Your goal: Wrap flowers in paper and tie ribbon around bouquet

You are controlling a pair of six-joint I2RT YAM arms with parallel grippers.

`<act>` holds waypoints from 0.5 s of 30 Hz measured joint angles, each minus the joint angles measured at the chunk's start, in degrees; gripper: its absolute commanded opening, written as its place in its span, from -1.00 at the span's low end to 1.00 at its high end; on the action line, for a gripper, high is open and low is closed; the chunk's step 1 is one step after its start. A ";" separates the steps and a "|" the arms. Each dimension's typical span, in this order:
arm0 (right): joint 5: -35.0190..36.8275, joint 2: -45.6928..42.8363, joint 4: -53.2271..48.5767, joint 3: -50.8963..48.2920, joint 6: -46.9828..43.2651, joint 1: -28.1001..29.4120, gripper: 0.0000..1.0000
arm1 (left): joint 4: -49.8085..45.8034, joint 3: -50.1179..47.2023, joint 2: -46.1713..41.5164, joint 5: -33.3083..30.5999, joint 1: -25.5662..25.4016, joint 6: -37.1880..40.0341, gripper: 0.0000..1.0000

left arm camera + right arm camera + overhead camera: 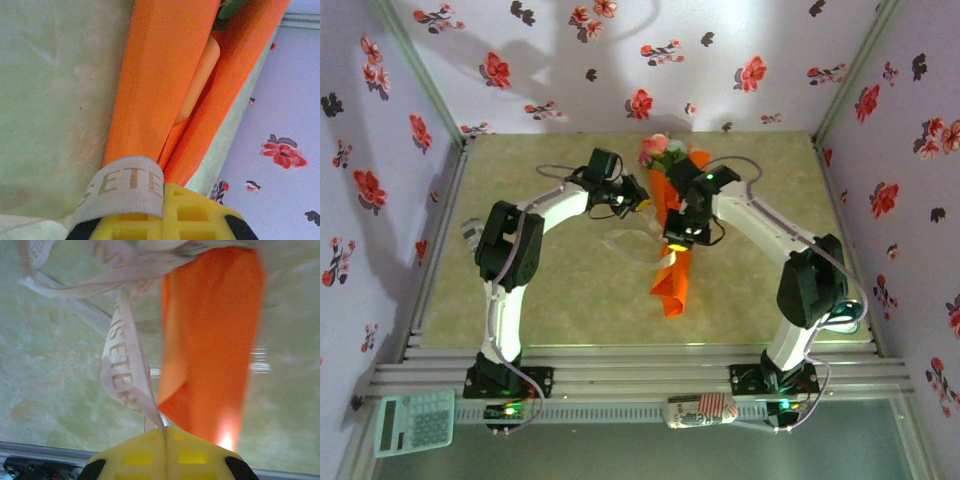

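Both pinch ribbon (122, 375): left end effector (163, 202); right end effector (165, 434).

- top external: fixed high above and behind the arm bases (508, 380), facing down and forward across the whole table (540, 290) to the far wall (620, 60); widest and farthest look.
- left wrist: riding right behind the left gripper (163, 200), aimed forward along it, very close to the bouquet (150, 75), toward a table edge and a flowered wall (280, 125).
- right wrist: right behind the right gripper (164, 437), very near the ribbon (122, 375) and the bouquet, blurred by nearness.
- shared by all three: bouquet, ribbon and green tabletop, at the middle of the overhead view.
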 measured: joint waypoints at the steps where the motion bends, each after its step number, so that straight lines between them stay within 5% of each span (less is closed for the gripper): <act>1: -0.11 -0.48 -1.07 -0.11 -1.33 -1.20 -1.00 | -0.24 0.00 0.00 0.00 -0.11 0.00 -1.00; 15: 4.52 2.62 -6.05 -1.42 -11.13 -7.82 -1.00 | -1.73 0.00 0.00 -0.48 -1.31 0.02 -1.00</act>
